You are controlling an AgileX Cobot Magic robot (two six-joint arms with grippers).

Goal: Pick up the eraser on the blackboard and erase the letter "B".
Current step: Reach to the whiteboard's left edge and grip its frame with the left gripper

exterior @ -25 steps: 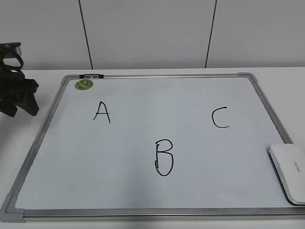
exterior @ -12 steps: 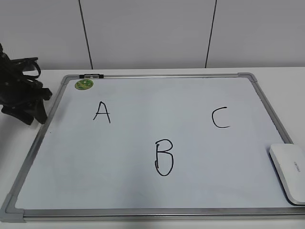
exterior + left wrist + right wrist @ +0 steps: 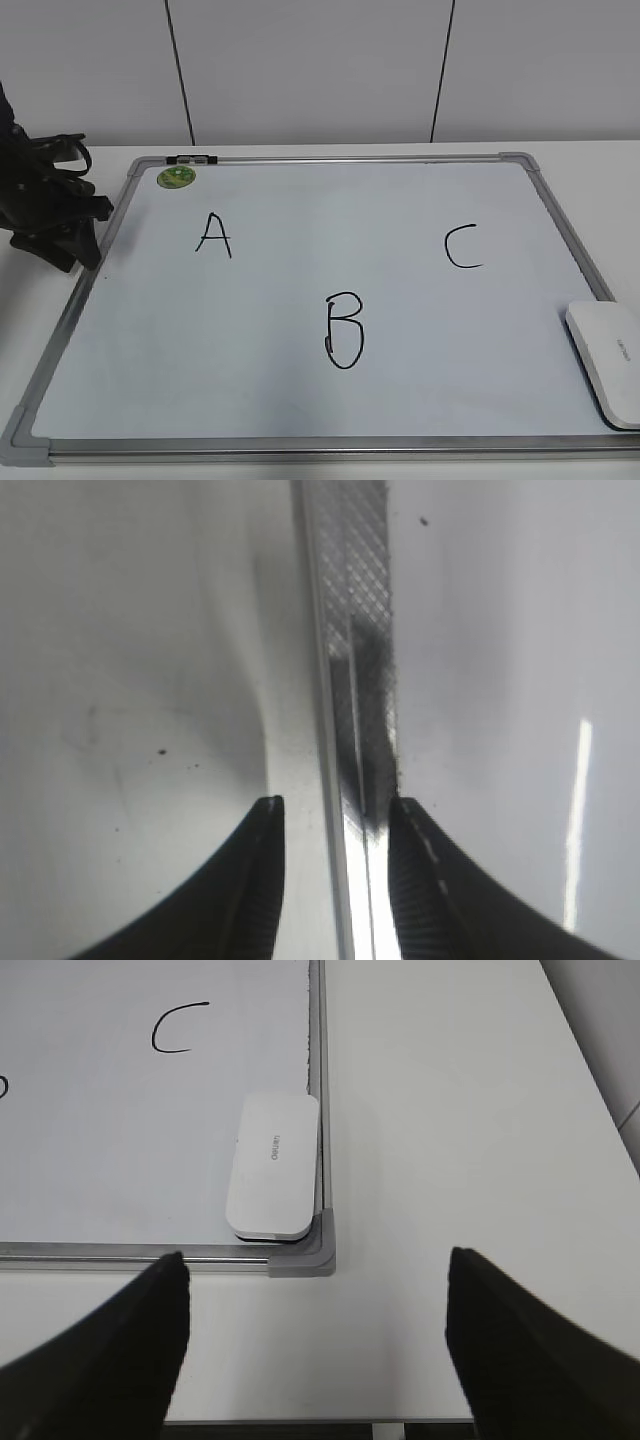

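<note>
Looking at the eraser [image 3: 272, 1166] first: it's parked flat in the near right corner of the blackboard [image 3: 300, 400], tight against the right frame rail, with its near end almost on the grey corner piece. In my right wrist view its long axis runs along that rail, pointing away from me toward the "C" [image 3: 176, 1028]. So the long sides face left and right, which is what I'd want to pinch across.

The right claw [image 3: 315, 1335] is spread wide with nothing in it, hanging over bare tabletop [image 3: 460, 1110] just off the near edge of the blackboard. The eraser sits ahead of it and a bit to its left. I reckon a short push forward plus a small shift left lines it up.

The letter "B" [image 3: 344, 331] is toward the middle of the blackboard, left of the eraser, untouched.

The left claw [image 3: 330, 820] is way over on the far side, at the blackboard's left frame rail, partly open and empty, with the rail running between its tips. Well apart from the eraser, so the right arm is clearly the nearer one for this pick.
</note>
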